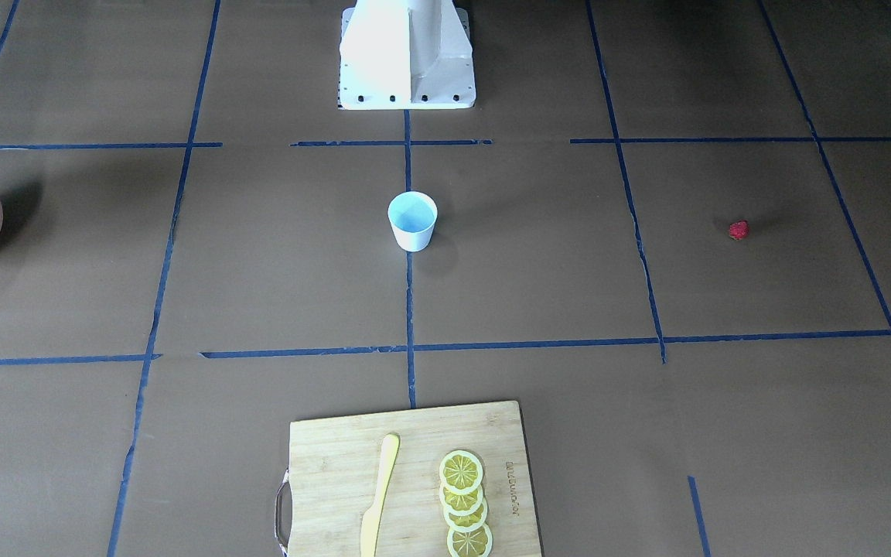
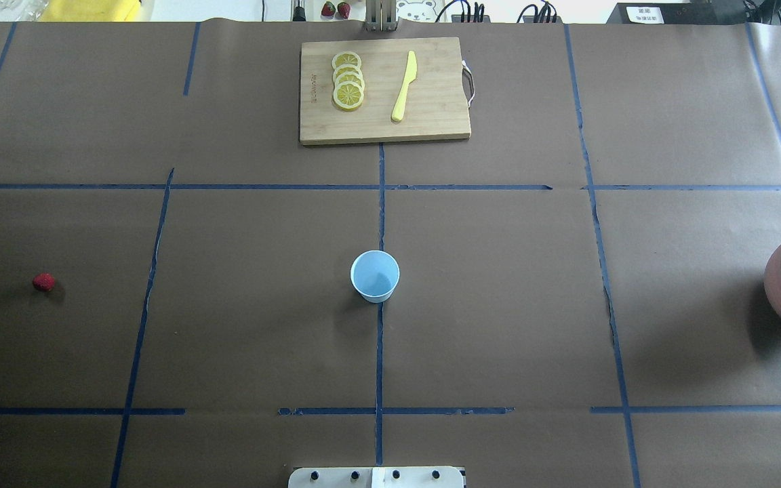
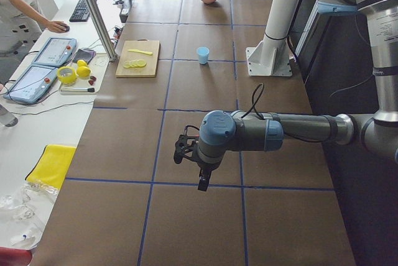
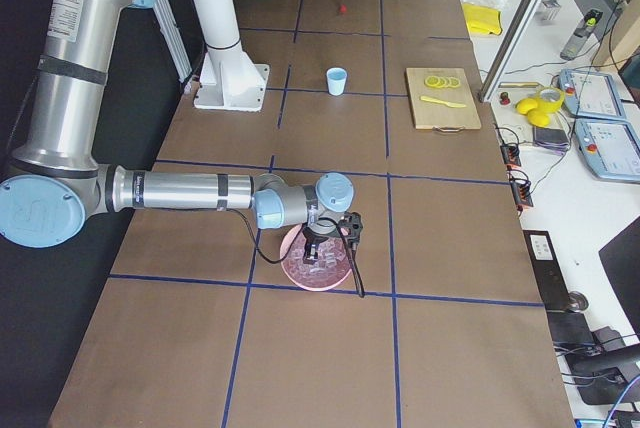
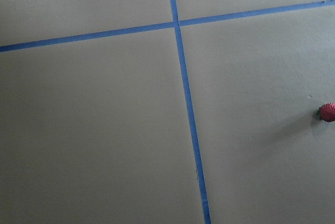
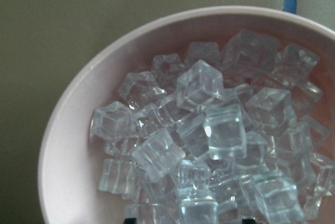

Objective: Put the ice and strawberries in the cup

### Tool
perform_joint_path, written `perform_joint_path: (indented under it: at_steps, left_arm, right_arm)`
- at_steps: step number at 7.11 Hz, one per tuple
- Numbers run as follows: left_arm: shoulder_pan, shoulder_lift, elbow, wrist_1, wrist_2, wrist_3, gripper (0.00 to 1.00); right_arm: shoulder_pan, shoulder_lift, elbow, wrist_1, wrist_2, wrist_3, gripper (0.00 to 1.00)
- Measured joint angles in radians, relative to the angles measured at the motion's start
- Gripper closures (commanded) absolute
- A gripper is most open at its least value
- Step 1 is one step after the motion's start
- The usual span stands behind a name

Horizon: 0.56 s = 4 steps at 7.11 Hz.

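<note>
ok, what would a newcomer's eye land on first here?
A white cup with a pale blue inside stands alone in the middle. A pink bowl heaped with clear ice cubes sits at the robot's right edge, and one red strawberry lies far off on its left. Opposite the robot, a cutting board carries lemon slices and a yellow knife.

The light in here is bright and even, so the cup (image 2: 375, 276) and the pink bowl (image 2: 780, 291) throw only faint, soft-edged shadows on the brown surface (image 2: 499, 305). Seen from the front, the white robot base (image 1: 407, 54) is blown out to glare. The ice (image 6: 209, 145) glints with small highlights and looks slightly soft up close.
</note>
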Motion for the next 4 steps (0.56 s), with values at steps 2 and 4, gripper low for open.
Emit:
perform_joint_path:
  at_steps: [2, 4]
  left_arm:
    - [0.0, -0.001, 0.0, 0.0, 0.001, 0.0, 0.0]
    - [0.0, -0.003, 0.004, 0.0, 0.0, 0.0, 0.0]
  right_arm:
    - [-0.001, 0.0, -0.002, 0.0, -0.001, -0.001, 0.7]
    - [0.0, 0.0, -0.003, 0.001, -0.001, -0.002, 0.98]
